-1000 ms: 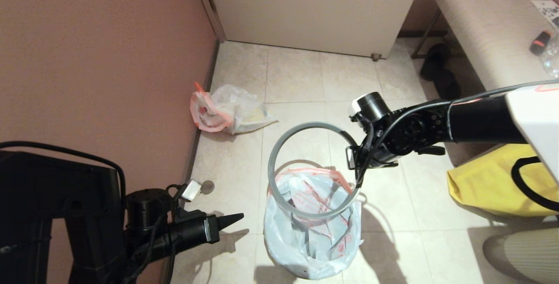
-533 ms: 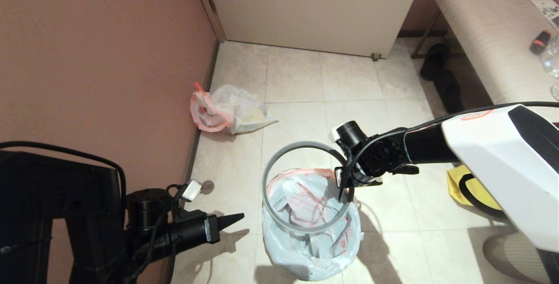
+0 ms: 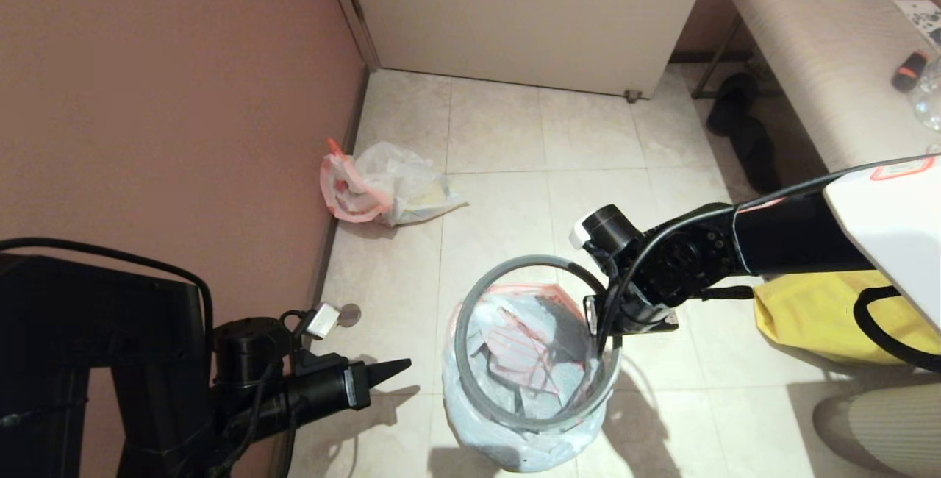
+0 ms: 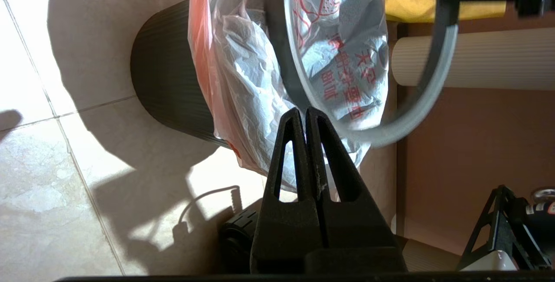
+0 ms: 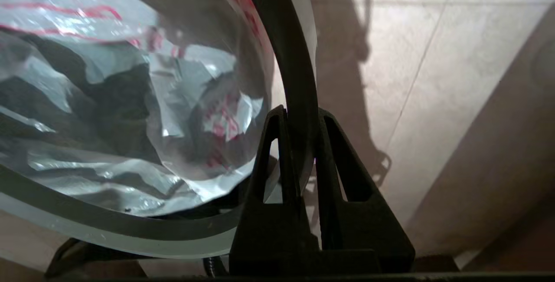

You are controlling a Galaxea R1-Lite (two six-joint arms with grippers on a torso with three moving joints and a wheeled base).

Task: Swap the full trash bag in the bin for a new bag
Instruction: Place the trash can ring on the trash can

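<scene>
The new bag lines the black bin, its pink-edged mouth folded out over the bin's top. My right gripper is shut on the right side of the loose grey ring, which hangs tilted around the bag's mouth, just over the bin. In the right wrist view the ring runs between the shut fingers of the right gripper. The full trash bag lies on the floor by the pink wall. My left gripper is parked low on the left, shut and empty.
A big yellow bag lies on the floor to the right of the bin. A padded bench and dark shoes are at the back right. The pink wall runs along the left, a white door behind.
My right gripper has carried the grey ring a little toward me, just over the bag's mouth. The left arm has not moved.
</scene>
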